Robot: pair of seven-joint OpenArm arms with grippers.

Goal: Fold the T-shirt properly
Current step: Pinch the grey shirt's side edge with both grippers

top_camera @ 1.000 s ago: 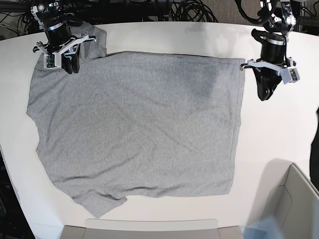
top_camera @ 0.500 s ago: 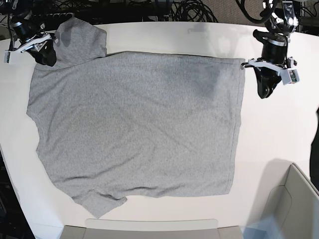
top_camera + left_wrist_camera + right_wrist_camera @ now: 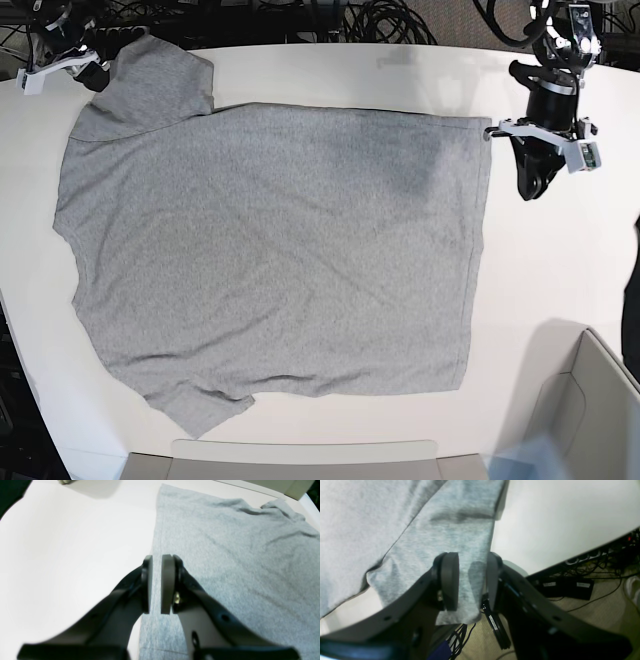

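The grey T-shirt (image 3: 270, 250) lies spread flat on the white table (image 3: 560, 270), plain side up. Its far-left sleeve (image 3: 160, 80) is laid out toward the table's back corner. My right gripper (image 3: 93, 76) hovers over that sleeve's outer end. In the right wrist view the right gripper (image 3: 471, 580) is open, and the sleeve (image 3: 460, 530) cloth lies well below the pads and droops over the table edge. My left gripper (image 3: 530, 188) hovers beside the shirt's far-right hem corner. Its pads (image 3: 166, 580) are a narrow gap apart over the hem (image 3: 156, 530), with nothing between them.
A grey bin (image 3: 590, 400) stands at the front right, and a grey ledge (image 3: 300, 455) runs along the front edge. Cables (image 3: 380, 20) lie behind the table. Power strips (image 3: 567, 587) sit on the floor past the table edge by the right gripper.
The right arm moved from the shoulder out to the back-left corner, holding nothing, and its jaws widened. The left arm stayed in place.
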